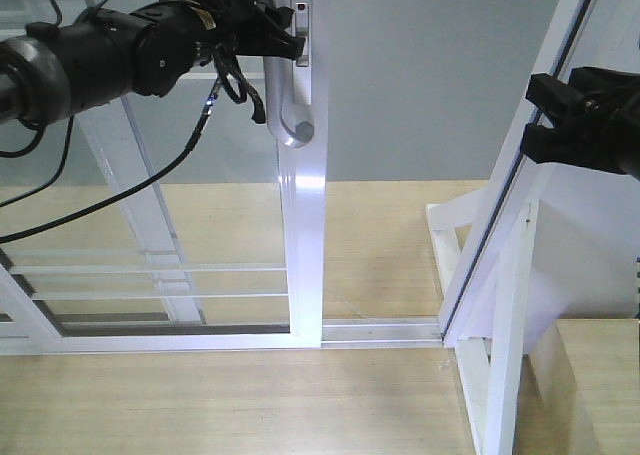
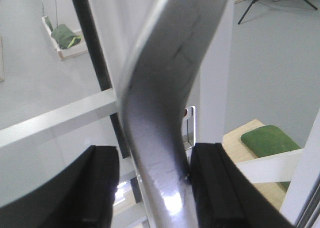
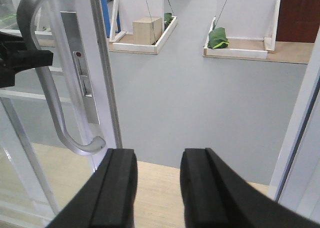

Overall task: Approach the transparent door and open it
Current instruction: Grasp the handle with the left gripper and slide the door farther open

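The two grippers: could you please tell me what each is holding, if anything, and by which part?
The left gripper brackets the curved grey metal pull handle of the white-framed glass door, at its upper part. The right gripper holds nothing.

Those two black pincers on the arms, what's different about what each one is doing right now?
The left pincer has its fingers set around the curved grey handle of the transparent door; the right pincer holds nothing, only floor showing between its fingers. The left one sits up at the door's edge, while the right one hangs apart from the door, near the white frame post. Both are black with blocky fingers.
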Tool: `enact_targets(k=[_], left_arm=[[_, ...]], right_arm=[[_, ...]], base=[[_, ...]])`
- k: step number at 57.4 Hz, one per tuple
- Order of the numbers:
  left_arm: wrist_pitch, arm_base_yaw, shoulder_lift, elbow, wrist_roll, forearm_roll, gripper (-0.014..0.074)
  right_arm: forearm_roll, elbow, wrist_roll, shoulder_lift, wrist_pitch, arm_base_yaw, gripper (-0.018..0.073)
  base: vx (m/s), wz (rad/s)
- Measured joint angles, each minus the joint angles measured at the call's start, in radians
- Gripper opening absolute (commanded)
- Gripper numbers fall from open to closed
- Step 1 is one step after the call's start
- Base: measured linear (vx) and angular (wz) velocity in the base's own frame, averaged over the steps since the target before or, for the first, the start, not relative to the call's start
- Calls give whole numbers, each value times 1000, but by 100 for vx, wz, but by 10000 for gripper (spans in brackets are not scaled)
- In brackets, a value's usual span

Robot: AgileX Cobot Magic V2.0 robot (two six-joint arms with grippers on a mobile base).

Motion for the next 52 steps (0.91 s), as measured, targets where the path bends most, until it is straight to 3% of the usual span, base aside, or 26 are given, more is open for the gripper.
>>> enact_targets(k=[17,32,46,52], left_arm=[[110,67,-46,3,1,-13,435],[119,114,-101,3,3,2,435],[239,139,-150,19,4,158,433],[270,166,-184,69,-8,173,433]], right_arm=[[0,0,0,0,3,0,302],[0,0,0,0,3,0,302],[0,0,0,0,3,0,302],[0,0,0,0,4,0,302]], base=[[0,0],[0,0],[0,0],[0,0]])
